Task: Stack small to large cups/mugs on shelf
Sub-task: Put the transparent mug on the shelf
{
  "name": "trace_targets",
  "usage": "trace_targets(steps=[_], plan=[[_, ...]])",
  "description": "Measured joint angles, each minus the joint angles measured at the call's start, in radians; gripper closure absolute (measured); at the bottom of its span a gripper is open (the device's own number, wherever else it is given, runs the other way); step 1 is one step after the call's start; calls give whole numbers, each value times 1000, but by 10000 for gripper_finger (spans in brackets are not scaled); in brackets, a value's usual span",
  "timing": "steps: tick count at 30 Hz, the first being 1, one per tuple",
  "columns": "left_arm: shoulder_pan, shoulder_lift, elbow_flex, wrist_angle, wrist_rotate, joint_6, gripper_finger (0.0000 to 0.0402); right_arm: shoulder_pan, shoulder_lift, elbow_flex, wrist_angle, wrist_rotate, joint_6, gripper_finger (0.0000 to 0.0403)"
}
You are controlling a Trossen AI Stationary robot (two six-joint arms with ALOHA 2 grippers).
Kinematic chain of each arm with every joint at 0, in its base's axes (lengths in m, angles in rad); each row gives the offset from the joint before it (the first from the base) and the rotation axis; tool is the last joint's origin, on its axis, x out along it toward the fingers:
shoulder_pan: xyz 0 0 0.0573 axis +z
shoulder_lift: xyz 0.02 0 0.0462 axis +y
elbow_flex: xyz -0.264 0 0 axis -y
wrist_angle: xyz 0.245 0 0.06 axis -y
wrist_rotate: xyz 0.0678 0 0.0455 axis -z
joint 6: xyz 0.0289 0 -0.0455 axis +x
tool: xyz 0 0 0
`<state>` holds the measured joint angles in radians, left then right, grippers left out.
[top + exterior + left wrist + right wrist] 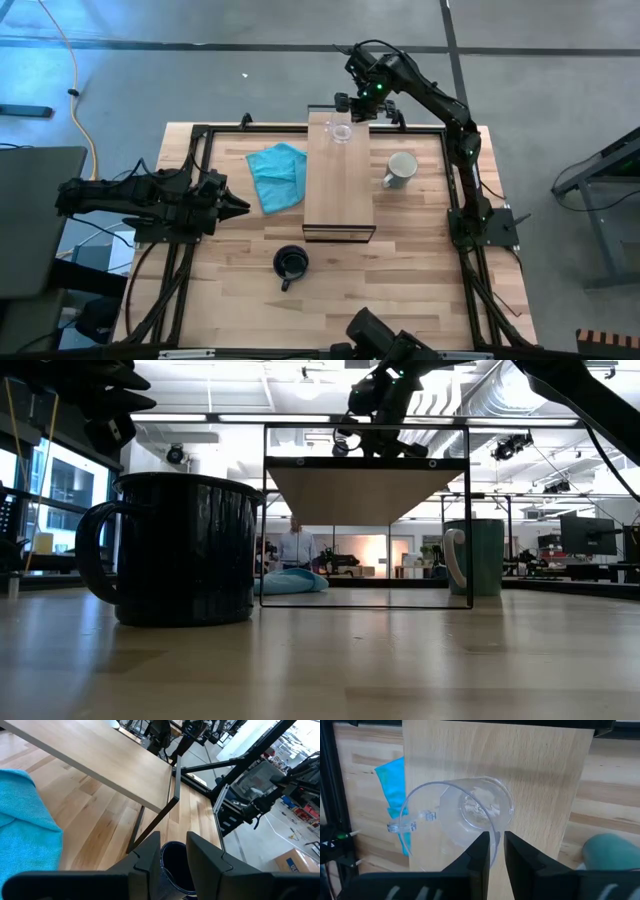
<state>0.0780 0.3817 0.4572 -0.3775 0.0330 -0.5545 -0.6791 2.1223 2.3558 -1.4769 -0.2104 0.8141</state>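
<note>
Right wrist view settles the matter: the right gripper (492, 851) has its two fingers drawn narrow around the rim of the glass cup (465, 820), one finger inside the wall and one outside, but not yet closed on it. The cup sits directly under the gripper, over the far end of the shelf (338, 180), mouth tipped toward the camera and its clear handle sticking out toward the side where the teal cloth (277, 175) lies. Whether its base touches the wood or hangs just above it I cannot tell. It is thin, fully transparent glass, small beside the other vessels. The green mug (401, 168) stands on the table just beside the shelf on the right arm's side, so that arm is the nearer one for it; the black mug (290, 264) stands past the shelf's near end, closer to the left gripper (235, 206), which waits at the table's left edge, fingers slightly apart and empty.
</note>
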Motion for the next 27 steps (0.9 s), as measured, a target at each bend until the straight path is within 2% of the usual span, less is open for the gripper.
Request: trace_targets(steps=[27], plan=[[0, 0, 0, -36, 0, 5, 318, 19, 0, 0, 8, -7, 50, 355]])
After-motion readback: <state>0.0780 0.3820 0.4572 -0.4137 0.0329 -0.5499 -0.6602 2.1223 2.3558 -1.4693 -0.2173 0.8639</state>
